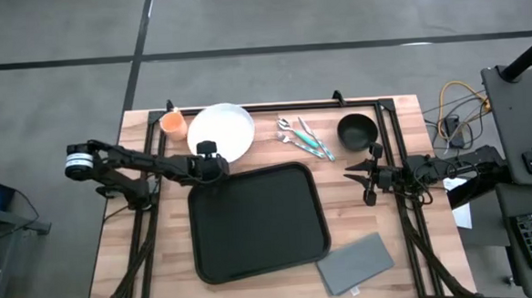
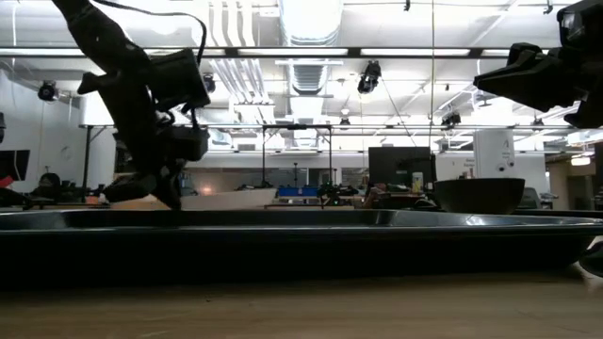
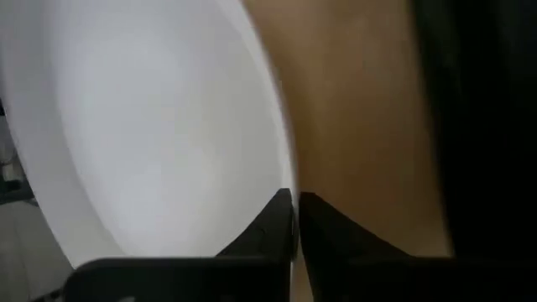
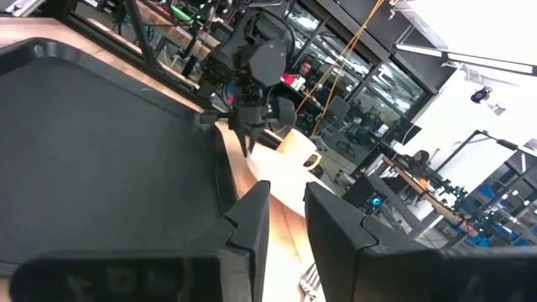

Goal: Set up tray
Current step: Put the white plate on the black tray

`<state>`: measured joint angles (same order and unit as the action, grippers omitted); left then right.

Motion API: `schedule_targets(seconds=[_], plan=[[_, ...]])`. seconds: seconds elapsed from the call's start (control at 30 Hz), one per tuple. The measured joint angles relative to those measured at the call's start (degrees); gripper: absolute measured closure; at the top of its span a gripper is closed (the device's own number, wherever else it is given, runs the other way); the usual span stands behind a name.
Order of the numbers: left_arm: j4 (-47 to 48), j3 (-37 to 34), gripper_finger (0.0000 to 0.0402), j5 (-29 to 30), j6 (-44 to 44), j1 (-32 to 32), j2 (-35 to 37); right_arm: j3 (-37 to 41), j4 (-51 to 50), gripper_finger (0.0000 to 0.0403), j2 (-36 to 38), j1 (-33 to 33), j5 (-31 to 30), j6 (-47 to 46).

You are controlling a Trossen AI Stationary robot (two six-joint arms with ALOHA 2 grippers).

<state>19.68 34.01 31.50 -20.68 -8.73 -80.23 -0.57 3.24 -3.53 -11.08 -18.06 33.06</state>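
Observation:
The black tray [image 1: 252, 223] lies in the middle of the table. The white plate [image 1: 224, 128] lies just beyond the tray's far left corner, next to an orange cup [image 1: 173, 124]. My left gripper [image 1: 210, 161] is at the plate's near rim and shut on it; the low view [image 2: 170, 193] shows it pointing down behind the tray [image 2: 283, 235]. My right gripper [image 1: 364, 182] hangs open and empty to the right of the tray, near a black bowl [image 1: 358, 129]. Its wrist view [image 4: 285, 197] looks across the tray [image 4: 101, 143]. My left gripper pinches the plate's rim [image 3: 288, 180] on its near side, the side toward the tray. One finger is over the plate's inside and the other outside it. The fingers come from above, pointing down. Whether the plate is off the table, I cannot tell.
Cutlery with teal handles [image 1: 304, 136] lies beyond the tray's far right corner, left of the black bowl [image 2: 479, 195]. A grey napkin [image 1: 354, 263] lies at the tray's near right corner. Black frame rails run along the table's left, right and far sides.

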Motion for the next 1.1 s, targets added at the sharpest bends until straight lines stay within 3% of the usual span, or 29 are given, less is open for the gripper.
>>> schedule_targets(seconds=[0.53, 1.1], plan=[[1.18, 3.08, 0.0401, 0.17, -0.19, 1.14, 0.02, -0.01, 0.0, 0.0335, 0.0, -0.01, 0.01, 0.0], [11.73, 15.13, 0.0402, 0.6, 3.55, 15.19, 0.02, -0.01, -0.01, 0.0335, 0.0, 0.01, 0.01, 0.0]])
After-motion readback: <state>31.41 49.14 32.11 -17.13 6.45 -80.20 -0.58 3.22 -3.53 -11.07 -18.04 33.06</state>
